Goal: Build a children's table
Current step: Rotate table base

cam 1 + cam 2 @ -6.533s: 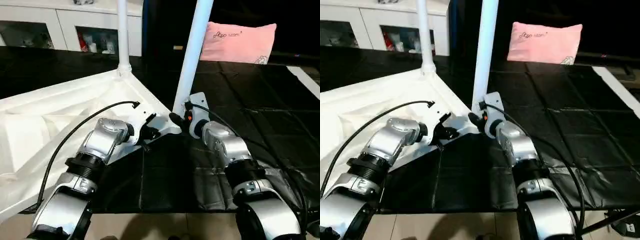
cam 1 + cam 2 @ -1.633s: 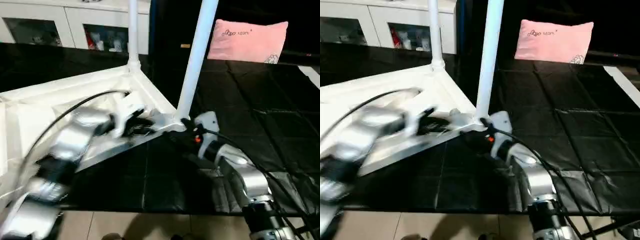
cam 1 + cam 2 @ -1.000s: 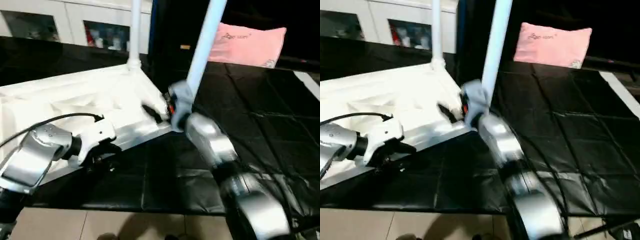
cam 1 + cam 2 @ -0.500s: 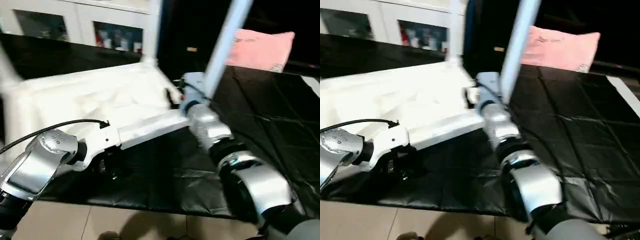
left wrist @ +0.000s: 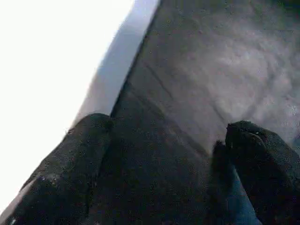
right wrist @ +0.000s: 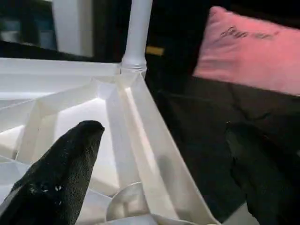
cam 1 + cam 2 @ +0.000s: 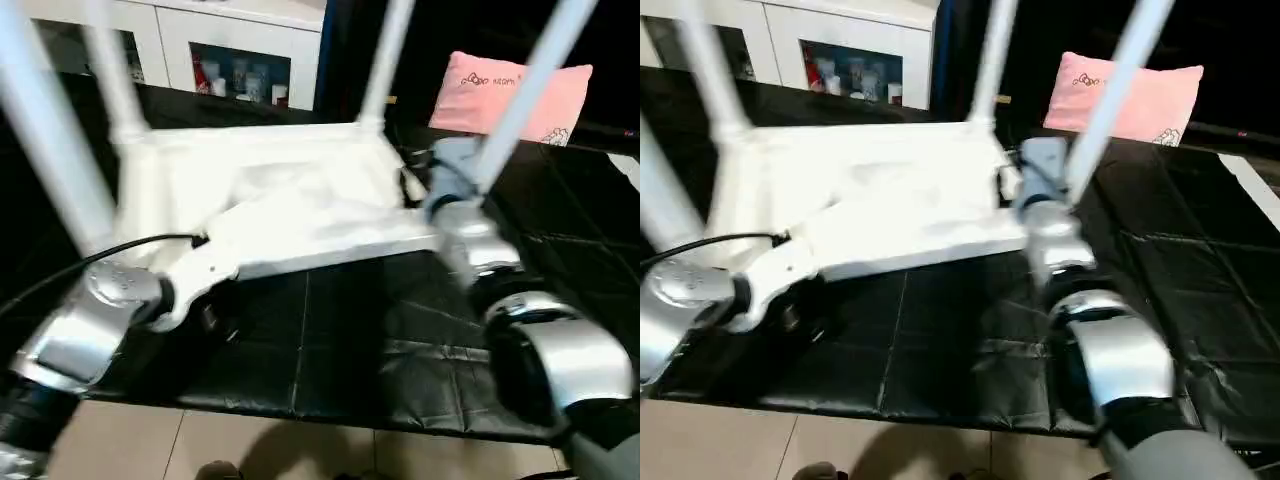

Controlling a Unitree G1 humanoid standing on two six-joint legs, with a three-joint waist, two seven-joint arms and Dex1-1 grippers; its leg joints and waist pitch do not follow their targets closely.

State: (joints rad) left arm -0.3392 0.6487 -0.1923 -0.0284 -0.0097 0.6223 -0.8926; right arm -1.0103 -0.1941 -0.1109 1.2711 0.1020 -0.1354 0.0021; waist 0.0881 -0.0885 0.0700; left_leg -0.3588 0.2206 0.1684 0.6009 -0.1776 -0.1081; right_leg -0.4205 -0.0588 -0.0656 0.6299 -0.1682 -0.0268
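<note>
Left eye view gives us the broadest thing first: a black, creased sheet (image 7: 560, 250) covering the work surface, and lying on it, underside up, the white tabletop (image 7: 270, 200) with its ribbed panels facing us. It sits toward the middle and left of the sheet, its near edge running at a slant. From its corners we see four white legs standing upward: the near-left leg (image 7: 50, 130), the far-left leg (image 7: 110, 75), the far-right leg (image 7: 385, 60) and the near-right leg (image 7: 525, 90), all blurred. Behind the sheet stands a white cabinet (image 7: 240, 50) with glass doors, and at the back right a pink pillow (image 7: 500, 90) lies on the dark surface. Our left forearm (image 7: 85, 330) reaches in from the lower left, and its gripper (image 5: 164, 154) hangs just in front of the tabletop's near edge; in the left wrist view its two black fingers (image 5: 70, 168) stand wide apart with only the black sheet between them, the white edge of the tabletop just beside one finger, nothing held. Our right forearm (image 7: 540, 350) comes up from the lower right toward the near-right corner. In the right wrist view the right gripper (image 6: 164, 159) is also spread wide, empty, one finger (image 6: 61, 173) over the ribbed underside and the other over the black sheet, with the tabletop's right-hand edge running between them and the far-right leg's round socket (image 6: 133, 63) beyond.
</note>
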